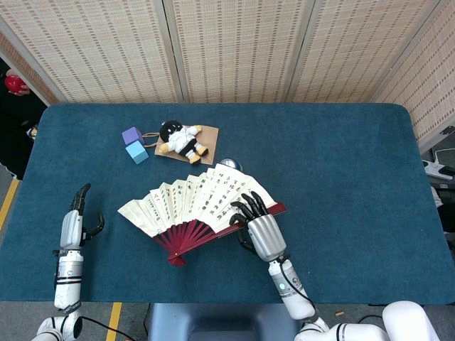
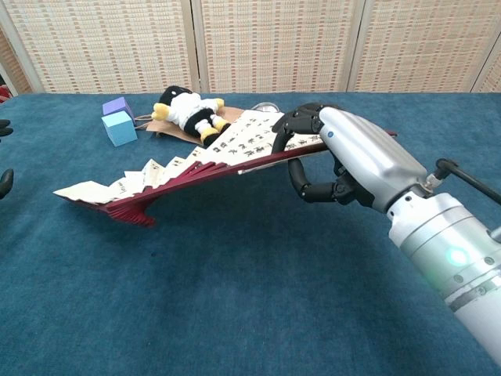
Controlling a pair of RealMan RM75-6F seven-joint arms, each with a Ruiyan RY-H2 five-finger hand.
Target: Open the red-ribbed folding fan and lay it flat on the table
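Note:
The folding fan is spread open at the table's middle, white lettered paper over red ribs. My right hand grips its right end rib, fingers over the paper and thumb beneath, as the chest view shows. That end is held up off the table. The fan slopes down to the left, and its left paper tip lies at or just above the cloth, but its pivot is still well up off it. My left hand hangs apart from the fan at the left edge, fingers spread and holding nothing; in the chest view only its fingertips show.
Behind the fan lie a plush doll on a cardboard piece, a purple cube and a blue cube. A can stands just past the fan's upper edge, mostly hidden. Blue cloth covers the table.

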